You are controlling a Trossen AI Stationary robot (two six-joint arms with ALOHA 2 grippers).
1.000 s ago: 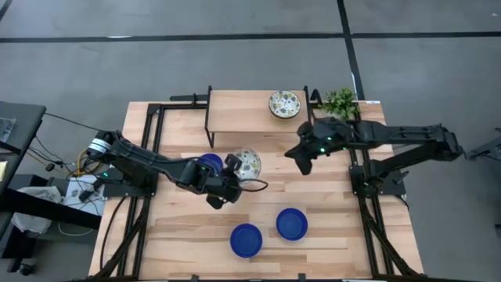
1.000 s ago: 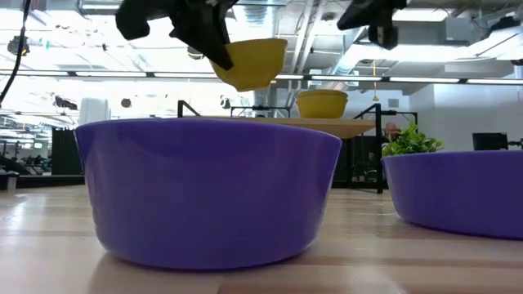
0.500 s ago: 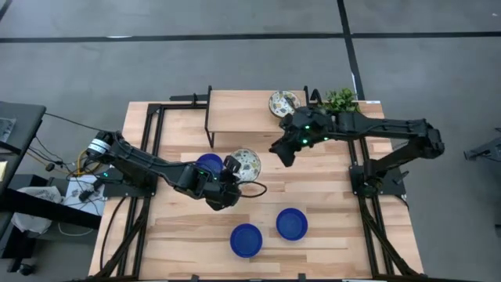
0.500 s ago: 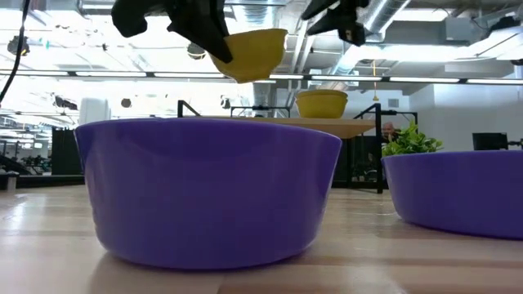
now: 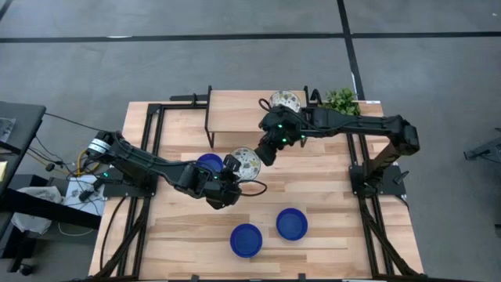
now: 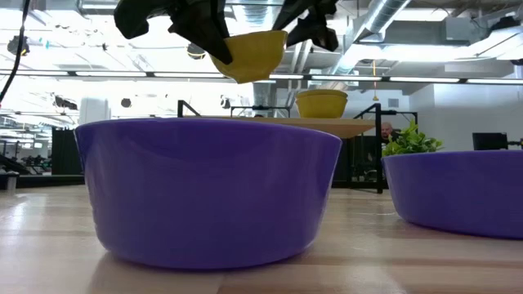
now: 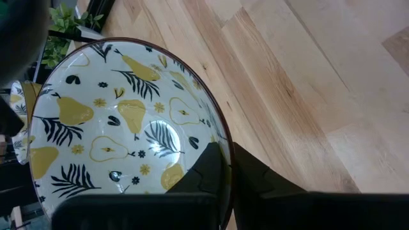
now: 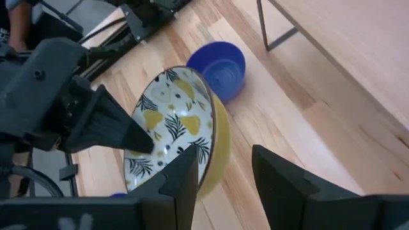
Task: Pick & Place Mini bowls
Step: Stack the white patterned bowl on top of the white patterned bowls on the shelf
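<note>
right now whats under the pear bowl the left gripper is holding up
The pear bowl hangs in the left gripper, tilted, above bare wooden table. A blue bowl sits beside it on the table, partly hidden by the arm. The spot straight below is clear.

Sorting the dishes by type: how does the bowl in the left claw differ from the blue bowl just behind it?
The patterned bowl is white inside with yellow pears; the blue bowl is plain. The patterned one is gripped by the left claw and tilted; the blue one sits upright on the table. Both are small and round.
</note>
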